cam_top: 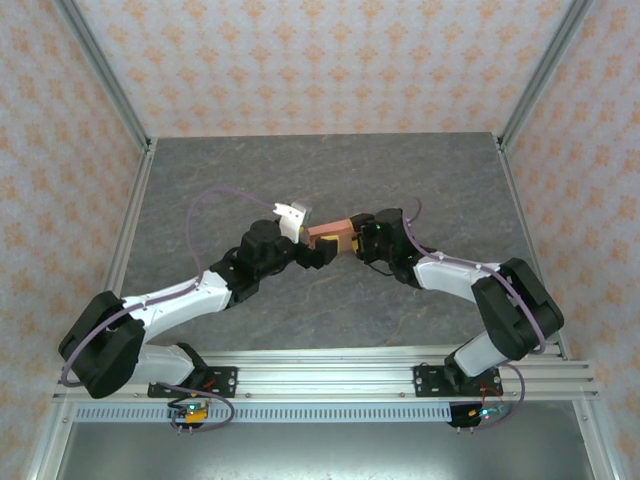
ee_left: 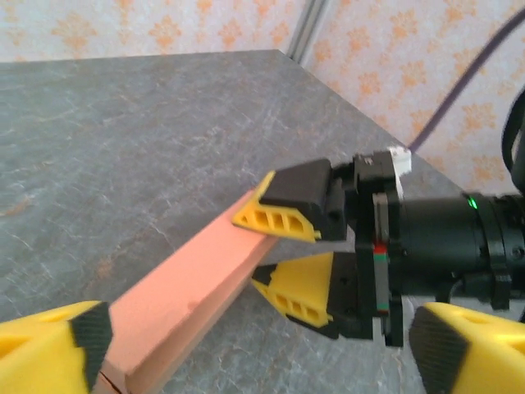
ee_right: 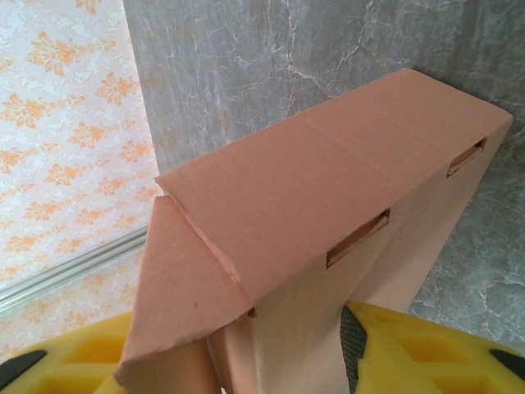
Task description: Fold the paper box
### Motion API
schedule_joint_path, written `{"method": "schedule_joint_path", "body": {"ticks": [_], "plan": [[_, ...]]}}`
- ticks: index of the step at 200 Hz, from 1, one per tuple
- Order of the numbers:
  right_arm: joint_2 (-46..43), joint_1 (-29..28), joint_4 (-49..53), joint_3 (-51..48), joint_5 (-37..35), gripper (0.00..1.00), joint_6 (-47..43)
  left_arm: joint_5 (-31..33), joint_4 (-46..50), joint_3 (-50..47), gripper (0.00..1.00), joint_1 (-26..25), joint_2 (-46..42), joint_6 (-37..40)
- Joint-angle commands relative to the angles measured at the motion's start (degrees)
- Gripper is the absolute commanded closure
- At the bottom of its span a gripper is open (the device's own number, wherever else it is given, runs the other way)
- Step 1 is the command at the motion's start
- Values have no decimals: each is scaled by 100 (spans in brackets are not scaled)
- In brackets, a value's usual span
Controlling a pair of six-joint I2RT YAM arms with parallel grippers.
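Paper box (cam_top: 330, 236): smooth salmon card, rectangular, slotted.
Right end effector (ee_left: 264, 250): I see it clamping the box's end.
Left end effector (cam_top: 320, 250): spread wide.

One salmon-orange paper box (cam_top: 330, 234), with two slots (ee_right: 358, 238) counted along its side in the right wrist view. Two robot arms, the left arm (cam_top: 180, 300) and the right arm (cam_top: 455, 272), each end in one pincer: the left pincer (cam_top: 318, 250) and the right pincer (cam_top: 358, 240), two in all, with two yellow fingers (ee_left: 279, 220) apiece. One grey marbled surface (cam_top: 330, 170). Three patterned walls (cam_top: 320, 60) stand around it.
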State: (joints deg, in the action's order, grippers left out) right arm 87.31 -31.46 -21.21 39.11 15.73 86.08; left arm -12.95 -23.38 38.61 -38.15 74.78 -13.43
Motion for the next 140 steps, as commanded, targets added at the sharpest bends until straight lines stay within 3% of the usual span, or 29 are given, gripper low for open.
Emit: {"method": "schedule_joint_path", "body": {"ticks": [1, 83, 140], "plan": [[227, -12, 530, -79, 80, 47, -140, 703, 690, 296, 0, 211, 204, 6], [163, -15, 554, -79, 57, 47, -267, 1180, 739, -75, 2, 475, 1546, -761], [-70, 129, 640, 303, 319, 46, -650, 1365, 535, -409, 2, 475, 1662, -907]]}}
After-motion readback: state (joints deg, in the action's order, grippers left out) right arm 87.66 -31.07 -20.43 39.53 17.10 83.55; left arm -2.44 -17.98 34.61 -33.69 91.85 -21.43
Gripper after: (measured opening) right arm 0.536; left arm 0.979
